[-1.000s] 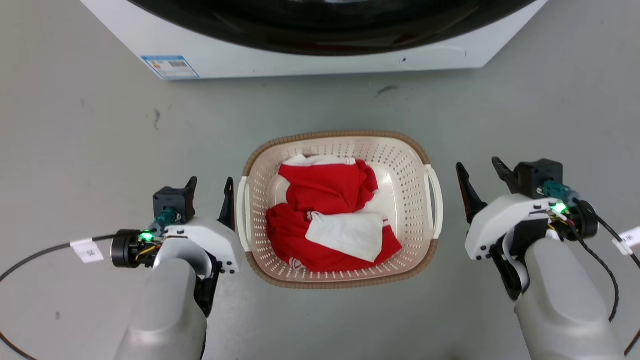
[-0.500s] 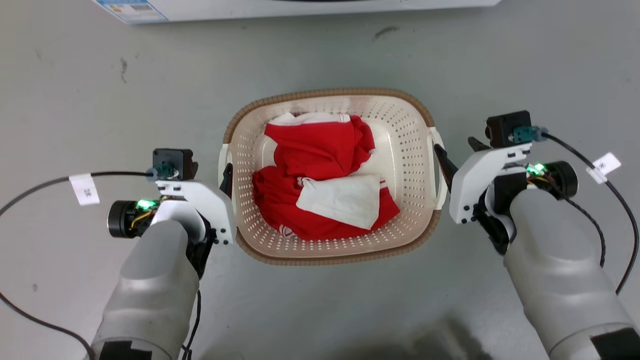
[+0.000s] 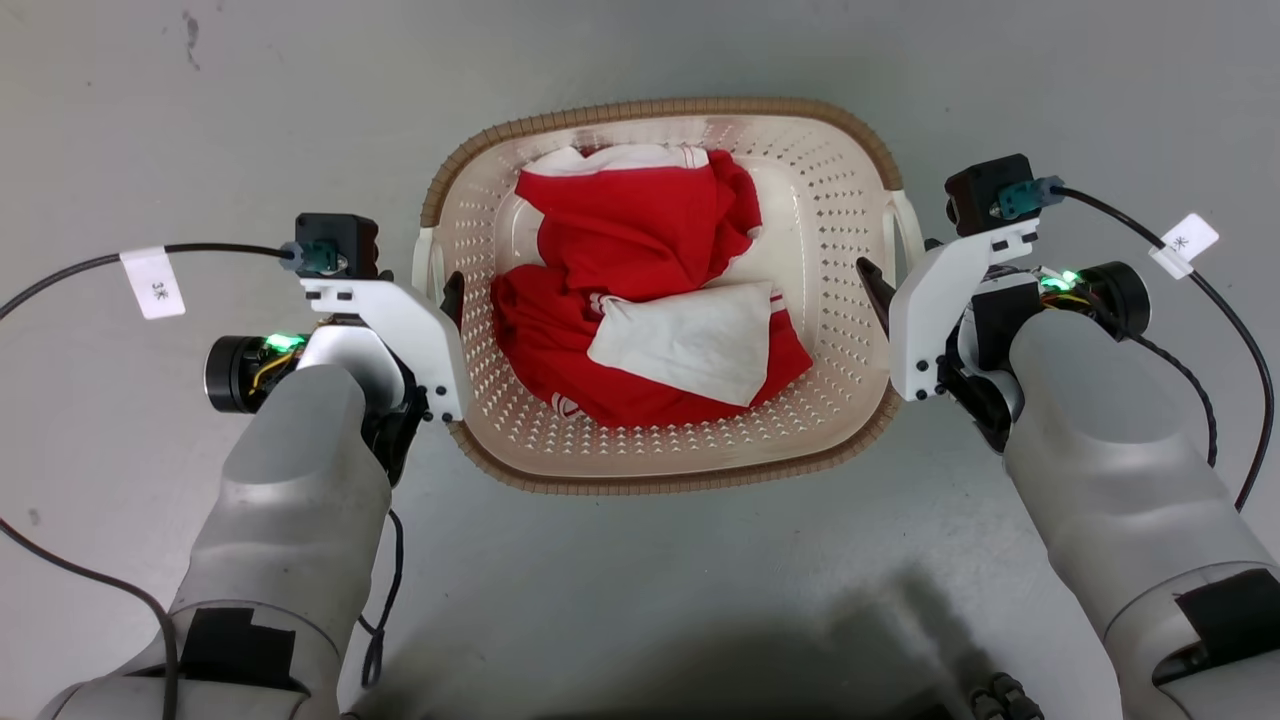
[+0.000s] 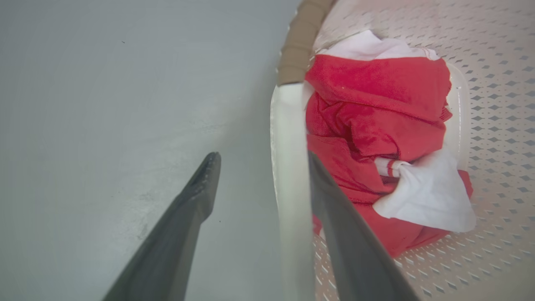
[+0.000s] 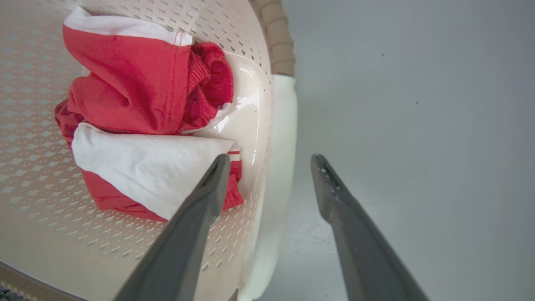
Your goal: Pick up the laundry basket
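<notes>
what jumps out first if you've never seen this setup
The red and white clothes heaped in the cream laundry basket on the grey floor catch the eye first. The open left hand straddles its left handle, and the open right hand straddles its right handle.

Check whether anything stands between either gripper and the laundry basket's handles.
Nothing visible does. The open left gripper and right gripper each straddle a white handle of the laundry basket, one finger inside, one outside.

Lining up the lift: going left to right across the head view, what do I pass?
Left cable tag → left claw → red and white clothes in the laundry basket → right claw → right cable tag.
</notes>
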Controlling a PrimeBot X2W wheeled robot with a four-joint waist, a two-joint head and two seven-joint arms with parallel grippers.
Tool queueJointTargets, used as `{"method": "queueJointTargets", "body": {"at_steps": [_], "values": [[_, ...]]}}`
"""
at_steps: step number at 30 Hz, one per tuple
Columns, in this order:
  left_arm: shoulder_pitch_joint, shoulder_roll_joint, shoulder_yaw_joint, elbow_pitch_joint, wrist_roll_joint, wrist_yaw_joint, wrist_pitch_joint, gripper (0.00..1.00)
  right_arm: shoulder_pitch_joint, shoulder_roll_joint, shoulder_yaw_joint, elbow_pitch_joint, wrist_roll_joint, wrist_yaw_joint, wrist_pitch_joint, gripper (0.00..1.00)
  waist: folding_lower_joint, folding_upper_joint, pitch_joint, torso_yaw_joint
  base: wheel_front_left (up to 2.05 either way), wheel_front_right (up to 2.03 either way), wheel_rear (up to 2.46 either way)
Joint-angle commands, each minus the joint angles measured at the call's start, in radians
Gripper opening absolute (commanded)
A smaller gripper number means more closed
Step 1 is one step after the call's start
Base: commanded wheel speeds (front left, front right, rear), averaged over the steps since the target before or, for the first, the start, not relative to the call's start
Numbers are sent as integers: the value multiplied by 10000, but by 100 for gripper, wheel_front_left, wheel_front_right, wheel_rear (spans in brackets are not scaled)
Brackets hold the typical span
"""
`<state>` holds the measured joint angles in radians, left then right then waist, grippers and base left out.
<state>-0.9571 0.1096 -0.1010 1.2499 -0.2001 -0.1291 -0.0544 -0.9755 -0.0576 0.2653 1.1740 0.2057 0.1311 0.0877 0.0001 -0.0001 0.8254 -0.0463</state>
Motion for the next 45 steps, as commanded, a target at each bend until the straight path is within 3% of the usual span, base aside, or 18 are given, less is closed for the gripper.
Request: {"method": "queueJointTargets", "body": {"at_steps": [1, 8, 9, 10, 11, 12, 25, 45], "values": [[-173, 1, -68, 38, -93, -21, 37, 100, -223, 4, 60, 143, 99, -7, 24, 100, -1, 1, 159, 32, 0, 0, 0], [-320, -77, -294, 190, -479, -23, 439, 100, -432, 47, 435, 658, 462, -7, 369, 100, -1, 1, 390, 70, 0, 0, 0], [-313, -104, -312, 203, -579, -23, 507, 78, -438, 53, 480, 688, 536, -7, 406, 100, -1, 1, 410, 75, 0, 0, 0], [-338, -108, -341, 203, -640, -23, 507, 32, -443, 59, 501, 727, 640, -7, 451, 53, -1, 1, 429, 84, 0, 0, 0], [-356, -94, -366, 211, -715, -24, 512, 0, -454, 62, 557, 753, 707, -7, 519, 28, -1, 1, 445, 93, 0, 0, 0], [-351, -100, -393, 223, -785, -24, 574, 0, -470, 66, 612, 761, 816, -5, 534, 0, -1, 1, 458, 99, 0, 0, 0], [-122, -165, -940, 266, -1498, -8, 919, 0, -205, 72, 1439, 751, 1871, -5, 902, 0, -1, 1, 72, 80, 0, 0, 0], [755, 102, -1738, 374, -2693, -13, 3526, 0, 547, -105, 2762, 343, 4099, -2, 3737, 0, -1, 1, -3082, -216, 0, 0, 0]]}}
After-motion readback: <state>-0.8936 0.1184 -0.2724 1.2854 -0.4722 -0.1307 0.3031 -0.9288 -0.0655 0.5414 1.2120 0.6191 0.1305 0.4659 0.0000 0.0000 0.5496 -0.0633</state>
